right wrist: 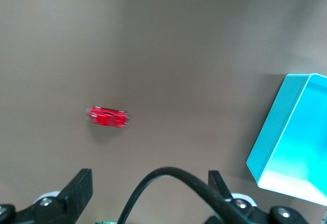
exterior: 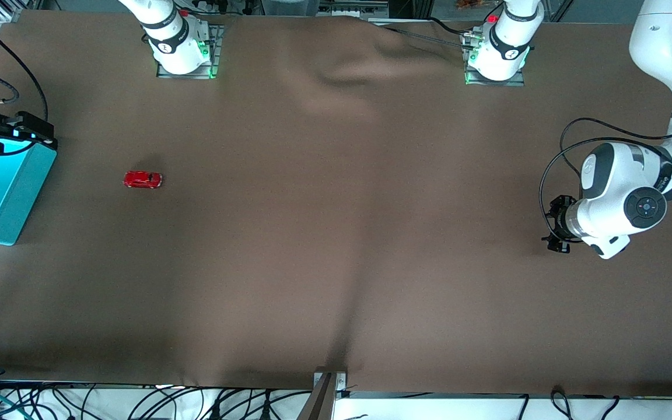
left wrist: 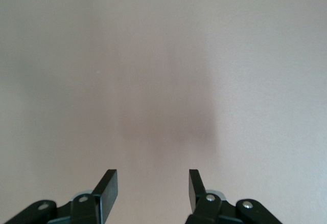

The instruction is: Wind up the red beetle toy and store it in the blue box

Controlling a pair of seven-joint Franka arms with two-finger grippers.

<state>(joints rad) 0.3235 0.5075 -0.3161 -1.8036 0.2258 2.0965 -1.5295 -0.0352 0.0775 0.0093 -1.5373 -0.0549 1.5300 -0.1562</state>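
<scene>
The red beetle toy (exterior: 142, 179) (right wrist: 107, 117) stands alone on the brown cloth, toward the right arm's end of the table. The blue box (exterior: 3, 192) (right wrist: 286, 137) sits beside it at that end of the table, open side up and showing a bright cyan inside. My right gripper (right wrist: 150, 175) hangs above the box's edge, open and empty, with a black cable looping across its fingers. My left gripper (exterior: 556, 226) (left wrist: 153, 175) waits low over bare cloth at the left arm's end, open with nothing between its fingers (left wrist: 108, 183).
The brown cloth (exterior: 336, 233) covers the whole table and bulges into a wrinkle (exterior: 347, 70) between the two arm bases. A metal bracket (exterior: 328, 388) and loose cables line the table edge nearest the front camera.
</scene>
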